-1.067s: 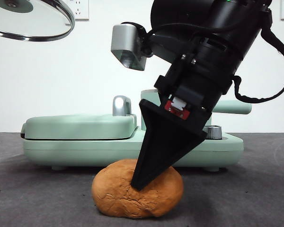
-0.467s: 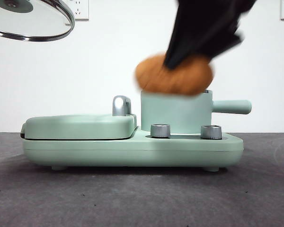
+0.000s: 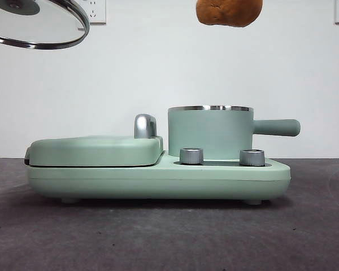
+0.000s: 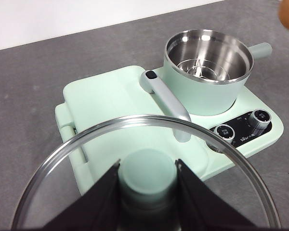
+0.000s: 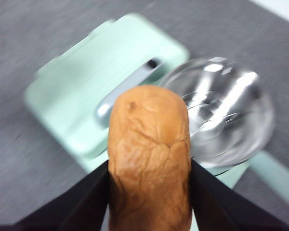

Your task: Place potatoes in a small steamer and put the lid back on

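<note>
Potato (image 5: pixel 149 159) clamped between right pincer (image 5: pixel 149 192) jaws — above steamer (image 3: pixel 210 132).

The potato (image 5: pixel 149 159) has a matt, rough orange-brown skin, cracked like bread crust, gripped between the smooth matt black sides of the right pincer (image 5: pixel 149 202). The small steamer (image 3: pixel 210 135) is smooth satin mint-green outside with a polished steel rim and mirror-bright steel inside (reflections blur in it). The lid (image 4: pixel 144 144) is clear glossy glass rimmed in shiny steel, and the surface (image 3: pixel 158 237) is dull grey, finely textured.
</note>
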You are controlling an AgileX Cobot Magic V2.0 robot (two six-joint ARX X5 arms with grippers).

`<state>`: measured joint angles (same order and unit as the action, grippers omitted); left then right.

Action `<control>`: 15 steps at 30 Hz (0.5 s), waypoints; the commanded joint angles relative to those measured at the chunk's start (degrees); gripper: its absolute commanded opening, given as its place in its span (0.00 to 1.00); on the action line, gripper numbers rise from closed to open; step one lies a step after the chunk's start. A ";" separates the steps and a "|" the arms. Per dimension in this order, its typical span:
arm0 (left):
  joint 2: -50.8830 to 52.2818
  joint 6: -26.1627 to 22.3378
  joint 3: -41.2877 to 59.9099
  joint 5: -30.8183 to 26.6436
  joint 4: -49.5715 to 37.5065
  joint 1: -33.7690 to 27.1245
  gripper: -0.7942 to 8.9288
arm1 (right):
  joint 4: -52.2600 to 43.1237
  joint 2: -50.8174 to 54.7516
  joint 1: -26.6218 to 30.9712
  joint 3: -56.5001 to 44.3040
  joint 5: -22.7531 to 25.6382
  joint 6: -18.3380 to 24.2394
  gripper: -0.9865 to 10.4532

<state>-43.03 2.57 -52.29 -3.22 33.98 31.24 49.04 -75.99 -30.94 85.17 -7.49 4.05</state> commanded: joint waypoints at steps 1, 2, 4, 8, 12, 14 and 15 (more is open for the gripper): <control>-0.02 -0.35 -0.87 -0.22 -2.08 0.20 0.10 | 0.02 -4.87 1.81 4.76 -0.04 0.02 0.26; -0.02 -0.35 -0.87 -0.22 -2.08 0.20 0.10 | 0.11 -6.05 2.40 5.95 -0.07 0.46 0.26; -0.02 -0.35 -0.87 -0.22 -2.08 0.20 0.10 | 0.17 -9.40 3.78 8.81 -0.07 1.53 0.26; -0.02 -0.35 -0.87 -0.22 -2.23 0.20 0.10 | 0.22 -14.53 5.09 12.46 0.00 2.93 0.26; -0.02 -0.35 -0.87 -0.24 -2.23 0.20 0.10 | -0.44 -19.26 5.95 14.38 0.02 4.09 0.26; -0.02 -0.33 -0.87 -0.24 -2.23 0.20 0.10 | -1.20 -21.33 6.16 14.60 0.02 4.15 0.26; -0.02 -0.33 -0.87 -0.24 -2.23 0.20 0.10 | -1.60 -22.36 6.36 14.60 0.00 4.17 0.26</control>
<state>-43.03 2.57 -52.29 -3.25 33.63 31.24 47.97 -96.99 -24.36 98.13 -7.49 7.51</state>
